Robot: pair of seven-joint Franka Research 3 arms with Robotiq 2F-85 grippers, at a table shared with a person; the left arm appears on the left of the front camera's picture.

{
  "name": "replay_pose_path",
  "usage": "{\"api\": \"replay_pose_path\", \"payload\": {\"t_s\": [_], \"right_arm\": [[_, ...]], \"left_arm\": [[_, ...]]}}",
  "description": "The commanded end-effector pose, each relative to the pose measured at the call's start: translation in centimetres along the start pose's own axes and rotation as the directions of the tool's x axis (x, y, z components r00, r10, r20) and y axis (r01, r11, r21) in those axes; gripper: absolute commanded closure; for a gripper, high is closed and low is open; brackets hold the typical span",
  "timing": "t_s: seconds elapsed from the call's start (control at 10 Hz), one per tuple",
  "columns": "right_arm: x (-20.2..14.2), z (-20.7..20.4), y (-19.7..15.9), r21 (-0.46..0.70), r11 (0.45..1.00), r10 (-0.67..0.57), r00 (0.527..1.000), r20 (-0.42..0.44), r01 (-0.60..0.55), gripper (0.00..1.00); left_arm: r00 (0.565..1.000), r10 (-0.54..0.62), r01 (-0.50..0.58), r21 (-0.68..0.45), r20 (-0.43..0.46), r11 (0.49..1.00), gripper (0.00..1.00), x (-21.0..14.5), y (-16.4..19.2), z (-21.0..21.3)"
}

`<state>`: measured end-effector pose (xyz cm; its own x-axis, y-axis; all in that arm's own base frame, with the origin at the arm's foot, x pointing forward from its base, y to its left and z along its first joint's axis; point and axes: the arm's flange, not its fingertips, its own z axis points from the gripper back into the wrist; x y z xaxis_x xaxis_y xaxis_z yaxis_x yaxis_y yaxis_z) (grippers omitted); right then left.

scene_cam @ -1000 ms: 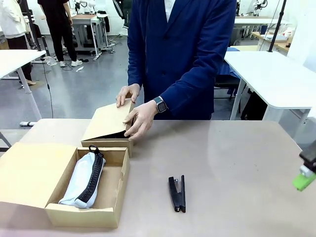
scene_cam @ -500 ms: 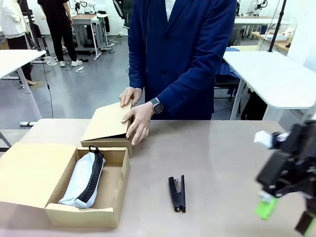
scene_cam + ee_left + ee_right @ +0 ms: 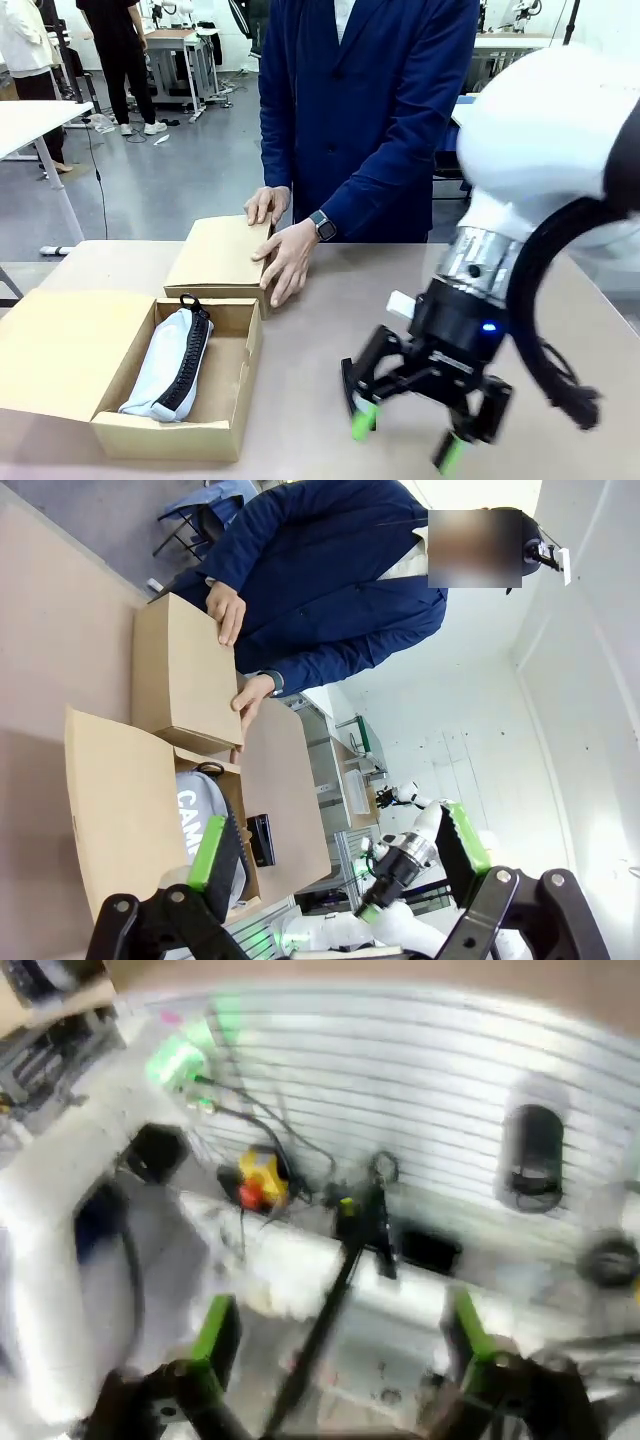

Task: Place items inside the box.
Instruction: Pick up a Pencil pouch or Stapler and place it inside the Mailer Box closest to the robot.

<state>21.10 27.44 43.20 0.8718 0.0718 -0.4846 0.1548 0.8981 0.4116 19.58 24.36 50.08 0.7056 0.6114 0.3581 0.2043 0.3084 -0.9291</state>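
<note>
Beige worktop [image 3: 340,300] spans the front view; at lower left an open cardboard box [image 3: 165,438] holds the grey pencil case [image 3: 168,365]. Just behind it, a person's hand [image 3: 288,262] rests on a closed box [image 3: 215,255]. At lower right the right gripper [image 3: 406,438] hangs low over the worktop, jaws spread wide. The left gripper [image 3: 333,845] is spread too, and in its view the black stapler [image 3: 262,838] lies on the worktop beside the open box.

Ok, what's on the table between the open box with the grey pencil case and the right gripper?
The black stapler: in the front view it lies on the table between the open box and the right gripper, whose jaws stand open.
</note>
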Motion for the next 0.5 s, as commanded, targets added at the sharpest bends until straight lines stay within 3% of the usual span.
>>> {"api": "replay_pose_path", "payload": {"t_s": [0.0,0.1,0.2,0.3,0.4], "right_arm": [[-1.3,0.9,-1.5,-0.001,0.999,0.039,0.988,-0.152,-0.039,0.00],[-1.3,0.9,-1.5,-0.001,0.999,0.039,0.988,-0.152,-0.039,0.00],[-0.2,-0.3,0.2,-0.005,1.000,0.008,1.000,0.011,-0.008,0.00],[0.8,-1.1,1.1,-0.105,0.994,0.036,0.978,0.207,-0.015,0.00],[2.2,-2.3,2.0,-0.209,0.977,0.103,0.959,0.265,-0.047,0.00]], "left_arm": [[1.000,-0.017,0.017,-0.025,0.012,1.000,0.00,0.1,-0.2,0.0],[1.000,-0.017,0.017,-0.025,0.012,1.000,0.00,0.1,-0.2,0.0],[1.000,-0.017,0.017,-0.025,0.012,1.000,0.00,0.1,-0.2,0.0],[1.000,-0.017,0.017,-0.025,0.012,1.000,0.00,0.1,-0.2,0.0],[1.000,-0.017,0.017,-0.025,0.012,1.000,0.00,0.1,-0.2,0.0]]}}
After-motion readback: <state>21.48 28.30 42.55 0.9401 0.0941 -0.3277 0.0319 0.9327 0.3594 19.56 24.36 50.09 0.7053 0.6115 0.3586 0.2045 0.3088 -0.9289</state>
